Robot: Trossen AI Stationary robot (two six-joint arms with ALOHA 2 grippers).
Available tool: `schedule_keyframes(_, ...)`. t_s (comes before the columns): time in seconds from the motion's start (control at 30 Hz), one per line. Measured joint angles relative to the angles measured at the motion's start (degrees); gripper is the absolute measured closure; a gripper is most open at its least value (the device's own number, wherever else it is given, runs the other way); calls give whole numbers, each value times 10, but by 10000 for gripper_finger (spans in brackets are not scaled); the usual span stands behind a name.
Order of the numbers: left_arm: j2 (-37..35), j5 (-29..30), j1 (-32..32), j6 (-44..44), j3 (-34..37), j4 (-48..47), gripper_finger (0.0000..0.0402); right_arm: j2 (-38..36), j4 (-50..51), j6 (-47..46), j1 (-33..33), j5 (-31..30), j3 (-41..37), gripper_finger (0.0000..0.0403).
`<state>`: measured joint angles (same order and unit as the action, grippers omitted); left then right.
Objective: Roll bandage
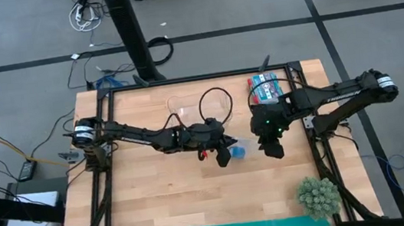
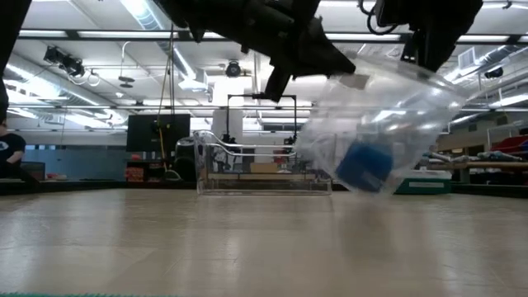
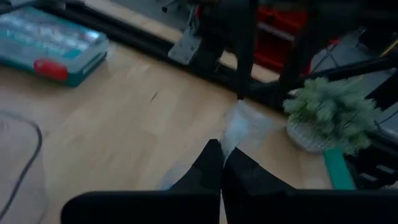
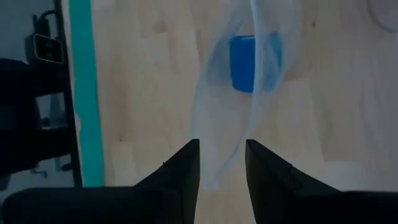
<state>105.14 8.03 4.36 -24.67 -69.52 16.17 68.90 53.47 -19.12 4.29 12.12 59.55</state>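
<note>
The bandage, a blue roll, hangs inside a clear bag held above the tabletop. The left gripper is clenched on the bag at nine o'clock; the right gripper, at three o'clock, is released around its edge. The bag is best kept level and taut.

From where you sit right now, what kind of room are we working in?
Likely a robotics lab or workshop: a wooden table in a black frame, ceiling strip lights over equipment benches, cables on the floor.
</note>
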Motion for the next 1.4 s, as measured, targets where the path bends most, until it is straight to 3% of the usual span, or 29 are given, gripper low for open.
schedule_keyframes(0.43, -90, -5, -6, -8, 0, -88, 400, -18, -28, 18, -19, -1, 48, 289)
schedule_keyframes(0.6, -107, -7, -8, -15, -2, -97, 400, -19, -63, 18, -30, -38, 93, 294)
schedule_keyframes(1.13, -115, 13, -9, -60, -33, -176, 400, 74, -114, 101, -25, -121, 166, 305)
schedule_keyframes(1.4, -115, 15, -10, -75, -59, -224, 400, 85, -116, 118, -24, -114, 176, 305)
